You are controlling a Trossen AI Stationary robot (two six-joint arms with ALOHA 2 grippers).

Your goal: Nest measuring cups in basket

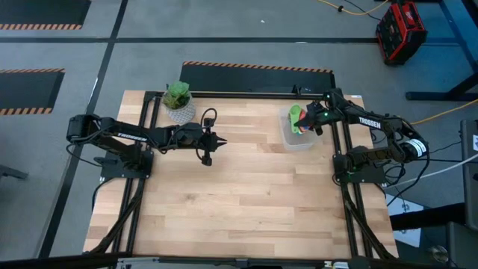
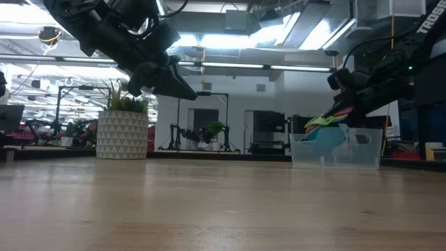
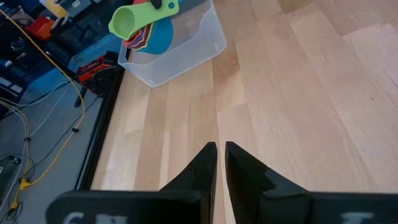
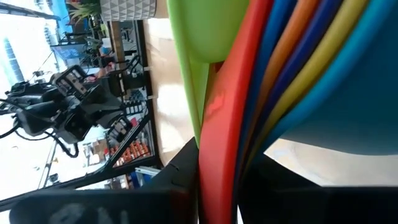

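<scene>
1. High view: the pale wood-plank surface (image 1: 246,187) carries a clear plastic basket (image 1: 297,139) with rounded corners at about two o'clock. The right gripper (image 1: 310,123) hangs over the basket with its jaws closed on the measuring cups (image 1: 296,118), whose green scoop shows on top. The left gripper (image 1: 209,143) waits near eleven o'clock, apart from the basket, jaws drawn close together with nothing between them. A leafy plant (image 1: 178,96) in a patterned pot sits beside it at the surface's far edge.

2. Low view: the basket (image 2: 352,150) is see-through and smooth-walled. The nested cups (image 2: 325,127) tilt above its rim, a blue bowl lowest, with green and red edges above. The white pot (image 2: 122,134) has a faceted triangle texture.

3. Left wrist view: two dark tapered fingers (image 3: 202,168) stand almost touching over bare planks. Farther off, the basket (image 3: 186,53) holds the stack (image 3: 146,25), the green cup's round mouth facing out over the rim.

4. Right wrist view: flat, glossy plastic handles fill the frame, layered green (image 4: 199,31), red (image 4: 224,106), orange, yellow and blues, pinched between the dark jaws.
</scene>
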